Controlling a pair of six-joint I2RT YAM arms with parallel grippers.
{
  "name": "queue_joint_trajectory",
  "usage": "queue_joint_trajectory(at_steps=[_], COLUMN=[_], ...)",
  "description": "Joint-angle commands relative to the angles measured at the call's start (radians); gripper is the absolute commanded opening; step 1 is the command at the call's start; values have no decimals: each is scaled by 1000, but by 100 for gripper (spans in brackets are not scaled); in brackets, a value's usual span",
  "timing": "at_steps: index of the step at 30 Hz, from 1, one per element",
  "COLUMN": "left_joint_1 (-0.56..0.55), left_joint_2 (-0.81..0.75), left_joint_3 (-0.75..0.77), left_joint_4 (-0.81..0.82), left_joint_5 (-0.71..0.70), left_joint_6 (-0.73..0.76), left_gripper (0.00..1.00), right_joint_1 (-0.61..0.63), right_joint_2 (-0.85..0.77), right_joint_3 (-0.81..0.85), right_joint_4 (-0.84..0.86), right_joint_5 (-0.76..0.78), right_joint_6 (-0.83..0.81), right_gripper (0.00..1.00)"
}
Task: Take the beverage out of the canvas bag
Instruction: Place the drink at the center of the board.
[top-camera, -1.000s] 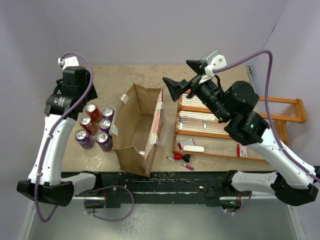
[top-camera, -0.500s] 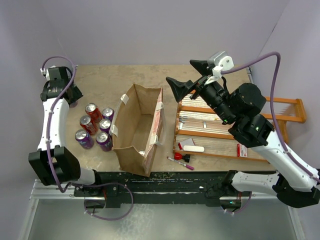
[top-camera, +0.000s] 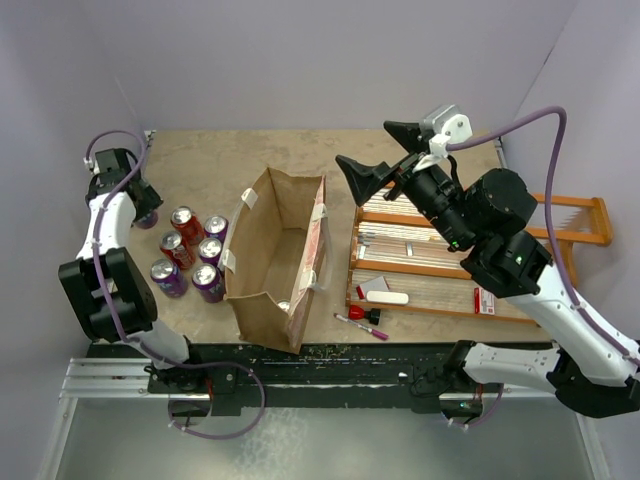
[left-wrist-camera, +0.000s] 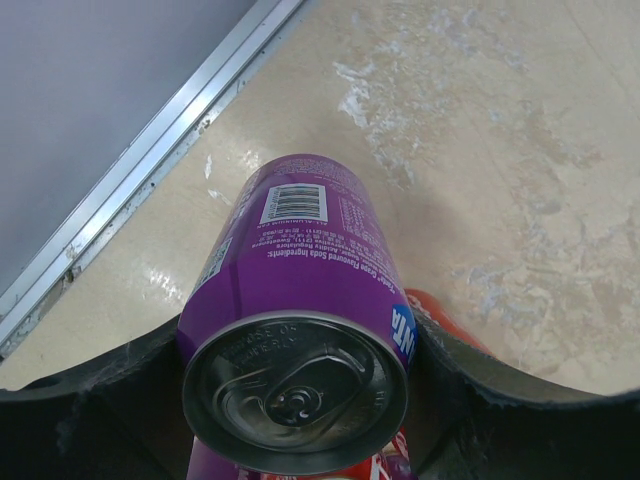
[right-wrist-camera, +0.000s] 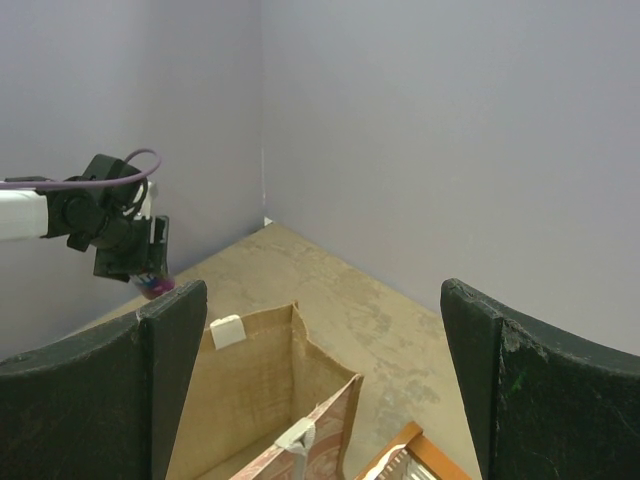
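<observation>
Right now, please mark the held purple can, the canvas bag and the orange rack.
purple can (left-wrist-camera: 300, 240): left wrist view, side.
canvas bag (top-camera: 265, 318): top view, near wall.
orange rack (top-camera: 565, 200): top view, far rail.

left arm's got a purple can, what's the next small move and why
Probably lower the purple soda can onto the bare table and open the left gripper: the can sits clamped in it, already out of the canvas bag, beyond the other cans.

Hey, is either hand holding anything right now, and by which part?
The left hand grips a purple can across its sides near the lid end. The right hand is open and empty.
</observation>
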Motion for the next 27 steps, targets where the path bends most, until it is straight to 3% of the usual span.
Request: queue_joint_trajectory(at_steps=[1, 15, 20, 25, 27], left_joint_1=[24, 24, 24, 24, 24], left_joint_2=[10, 106, 132, 145, 141], left_joint_3=[29, 71, 67, 74, 74], left_joint_4=[138, 100, 97, 73, 61], left_joint_5=[60, 83, 112, 106, 100], left_joint_6=[12, 58, 59, 70, 77], left_gripper=[0, 0, 7, 28, 49], right_joint_1=[-3, -3, -3, -3, -3], right_joint_2=[-25, -22, -17, -13, -11], right_joint_3=[-7, -14, -11, -11, -9], right_joint_4=[23, 18, 16, 15, 15], right_joint_5=[28, 31, 23, 13, 7], right_joint_6=[-14, -21, -26, -26, -26], right_gripper=[100, 100, 100, 100, 100])
